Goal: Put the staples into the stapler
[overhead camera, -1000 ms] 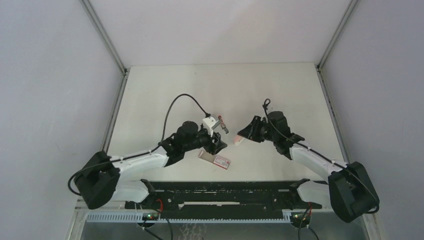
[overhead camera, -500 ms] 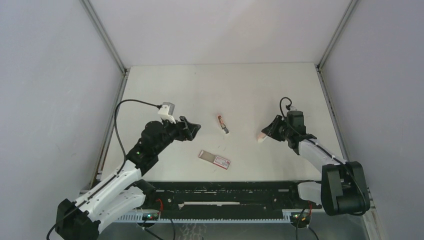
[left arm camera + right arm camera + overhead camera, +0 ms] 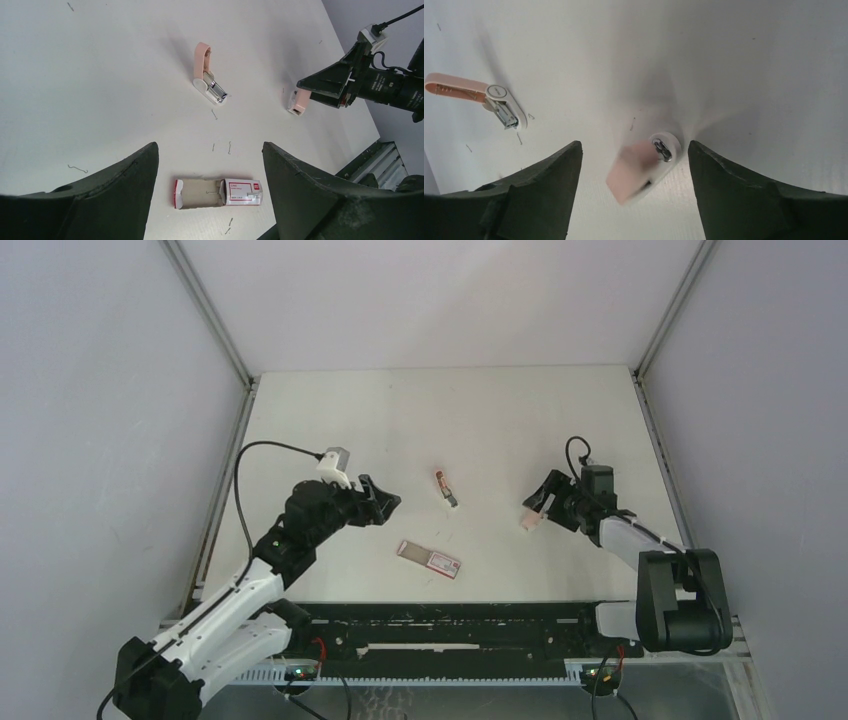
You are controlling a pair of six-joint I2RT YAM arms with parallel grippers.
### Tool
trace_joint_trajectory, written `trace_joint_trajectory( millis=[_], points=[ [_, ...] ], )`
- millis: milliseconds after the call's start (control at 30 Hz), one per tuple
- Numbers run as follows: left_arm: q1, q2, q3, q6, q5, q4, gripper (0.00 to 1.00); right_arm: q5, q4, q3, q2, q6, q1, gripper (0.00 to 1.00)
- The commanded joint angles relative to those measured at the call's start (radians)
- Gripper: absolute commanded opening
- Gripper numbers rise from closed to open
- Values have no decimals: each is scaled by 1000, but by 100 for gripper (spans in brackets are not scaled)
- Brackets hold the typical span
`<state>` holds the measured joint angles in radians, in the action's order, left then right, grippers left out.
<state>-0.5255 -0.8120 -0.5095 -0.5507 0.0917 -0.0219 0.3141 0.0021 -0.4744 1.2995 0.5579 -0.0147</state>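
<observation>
With left gripper (image 3: 388, 500) and right gripper (image 3: 534, 506) both open, the staple box (image 3: 428, 560) lies on the table (image 3: 450, 410) midway along its near edge, long axis roughly along that edge, nearer the left gripper.

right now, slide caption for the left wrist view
Open left gripper frames staple box; pink stapler beyond, right gripper by pink-and-white piece

Matt table (image 3: 100, 75); plastic stapler (image 3: 206, 75) with shiny metal.
</observation>
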Motion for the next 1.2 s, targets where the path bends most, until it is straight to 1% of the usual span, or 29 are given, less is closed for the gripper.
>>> trace_joint_trajectory(
  millis=[0,133,267,367,467,567,700,767,833,933,1033,1167],
  points=[
    [11,-8,-2,-12,26,20,80,-59,-17,-1,-33,-22,23,84],
    [12,-33,-17,0,35,31,80,-150,-86,0,-102,-25,50,87],
    [13,-115,-53,16,66,74,80,-173,-134,5,-204,-38,78,87],
    [13,-208,-94,33,84,124,80,-119,-144,13,-282,-53,91,87],
    [17,-317,-135,65,87,197,79,-21,-128,43,-367,-68,91,87],
    [21,-445,-196,101,125,263,78,78,-116,66,-446,-87,91,87],
    [29,-618,-287,159,186,339,75,176,-118,85,-512,-109,91,86],
    [34,-699,-318,179,203,388,75,212,-107,100,-531,-108,89,87],
    [69,-775,-352,189,229,426,74,244,-95,111,-542,-107,89,87],
    [90,-863,-392,202,249,448,72,261,-83,124,-551,-105,88,86],
    [96,-912,-430,218,273,450,72,274,-64,132,-548,-104,87,87],
    [97,-966,-459,224,370,477,71,286,-44,134,-526,-104,87,87]
  ],
)
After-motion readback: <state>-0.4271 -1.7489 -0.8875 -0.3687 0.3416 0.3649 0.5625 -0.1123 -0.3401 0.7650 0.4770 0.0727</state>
